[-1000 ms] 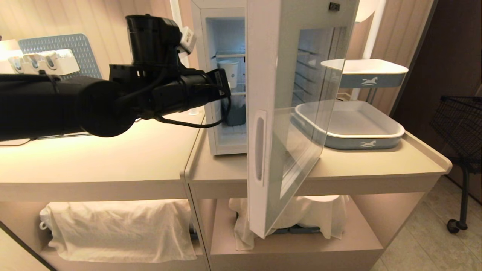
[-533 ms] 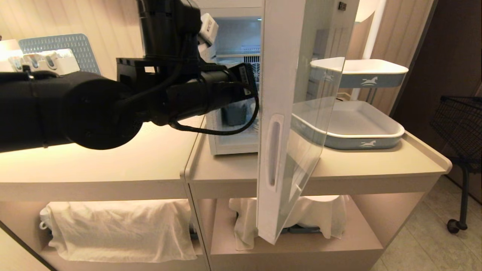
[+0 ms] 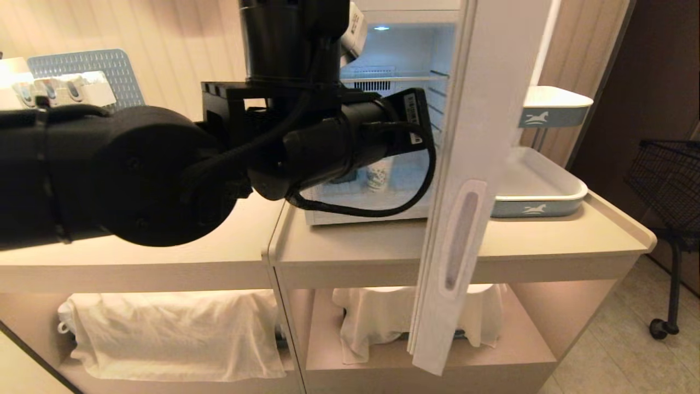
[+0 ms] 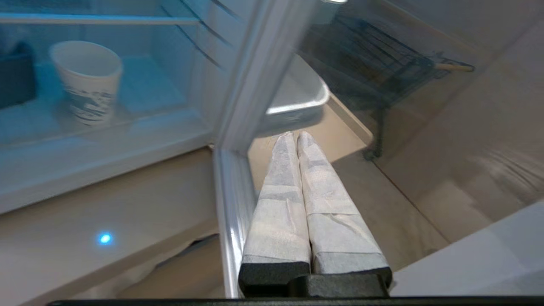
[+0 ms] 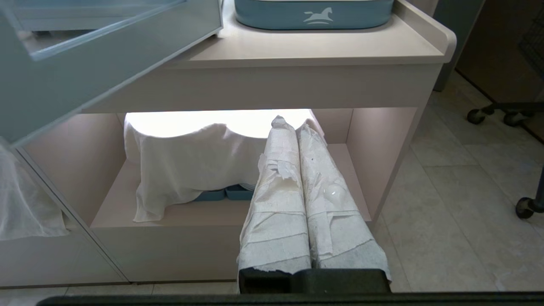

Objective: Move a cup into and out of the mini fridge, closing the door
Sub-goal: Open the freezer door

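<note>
Your left gripper (image 4: pixel 296 137) has its wrapped fingers (image 4: pixel 280 187) pressed together, gripping nothing. The fingertips sit against the inner face of the door (image 4: pixel 255 76), just beside its edge seal; whether they actually touch the glass cannot be confirmed. The door (image 3: pixel 470 180) stands wide open, edge-on to the head camera. The cup (image 4: pixel 87 80) stands upright on the floor of the mini fridge (image 3: pixel 383 208), well apart from those fingers and off to one side beyond the door frame, next to a dark container (image 4: pixel 16 80). Your right gripper (image 5: pixel 293 123) hangs low, its fingers closed and empty, pointing towards a white cloth (image 5: pixel 187 165) on the lower shelf (image 5: pixel 170 221) beyond its tips.
</note>
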`<state>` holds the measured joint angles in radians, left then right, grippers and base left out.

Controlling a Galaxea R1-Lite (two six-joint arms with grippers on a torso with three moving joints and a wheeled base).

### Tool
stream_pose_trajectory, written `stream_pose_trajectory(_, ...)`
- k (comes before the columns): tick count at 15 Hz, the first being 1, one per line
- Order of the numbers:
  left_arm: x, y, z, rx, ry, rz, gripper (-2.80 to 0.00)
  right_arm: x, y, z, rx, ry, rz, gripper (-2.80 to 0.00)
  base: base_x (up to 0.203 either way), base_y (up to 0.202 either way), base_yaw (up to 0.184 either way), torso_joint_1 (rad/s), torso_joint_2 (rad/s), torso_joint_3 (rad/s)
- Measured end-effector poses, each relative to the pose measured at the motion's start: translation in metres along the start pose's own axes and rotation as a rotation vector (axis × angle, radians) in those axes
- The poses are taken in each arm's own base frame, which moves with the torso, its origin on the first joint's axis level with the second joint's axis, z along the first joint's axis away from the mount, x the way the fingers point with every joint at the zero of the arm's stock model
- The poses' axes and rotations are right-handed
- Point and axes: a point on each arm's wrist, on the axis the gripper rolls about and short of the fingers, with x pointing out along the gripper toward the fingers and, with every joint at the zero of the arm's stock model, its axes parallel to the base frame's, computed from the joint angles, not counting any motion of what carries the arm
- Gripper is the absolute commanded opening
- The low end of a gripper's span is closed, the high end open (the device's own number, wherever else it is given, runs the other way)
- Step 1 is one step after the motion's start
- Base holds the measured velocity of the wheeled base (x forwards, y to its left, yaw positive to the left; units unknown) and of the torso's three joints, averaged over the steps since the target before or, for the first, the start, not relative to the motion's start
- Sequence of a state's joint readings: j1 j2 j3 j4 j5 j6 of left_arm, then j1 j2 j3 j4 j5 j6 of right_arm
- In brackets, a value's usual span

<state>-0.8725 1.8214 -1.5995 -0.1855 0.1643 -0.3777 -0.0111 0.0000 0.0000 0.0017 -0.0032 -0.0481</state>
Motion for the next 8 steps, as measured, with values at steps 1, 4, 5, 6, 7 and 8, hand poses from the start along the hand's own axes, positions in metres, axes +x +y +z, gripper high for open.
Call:
stream_pose_trajectory(1, 0.0, -0.008, -0.002, -0.001, -0.001, -0.011, -2.8, 0.0, 0.0, 0.0, 0.0, 0.0, 0.0, -2.8, 0.0, 0.0, 0.0, 0.0, 0.0, 0.0)
stream_pose_trajectory(4, 0.003, -0.033, -0.01, -0.004, -0.008, -0.036, -2.8, 0.0, 0.0, 0.0, 0.0, 0.0, 0.0, -2.8, 0.0, 0.0, 0.0, 0.0, 0.0, 0.0)
stream_pose_trajectory(5, 0.004, -0.04, -0.012, -0.013, -0.007, -0.051, -2.8, 0.0, 0.0, 0.0, 0.0, 0.0, 0.0, -2.8, 0.0, 0.0, 0.0, 0.0, 0.0, 0.0)
stream_pose_trajectory(6, 0.004, -0.048, -0.012, -0.035, -0.01, -0.071, -2.8, 0.0, 0.0, 0.0, 0.0, 0.0, 0.001, -2.8, 0.0, 0.0, 0.0, 0.0, 0.0, 0.0)
stream_pose_trajectory(7, 0.004, -0.055, -0.012, -0.059, -0.014, -0.089, -2.8, 0.0, 0.0, 0.0, 0.0, 0.0, 0.0, -2.8, 0.0, 0.0, 0.0, 0.0, 0.0, 0.0)
stream_pose_trajectory(8, 0.004, -0.062, -0.013, -0.072, -0.017, -0.106, -2.8, 0.0, 0.0, 0.0, 0.0, 0.0, 0.0, -2.8, 0.0, 0.0, 0.0, 0.0, 0.0, 0.0)
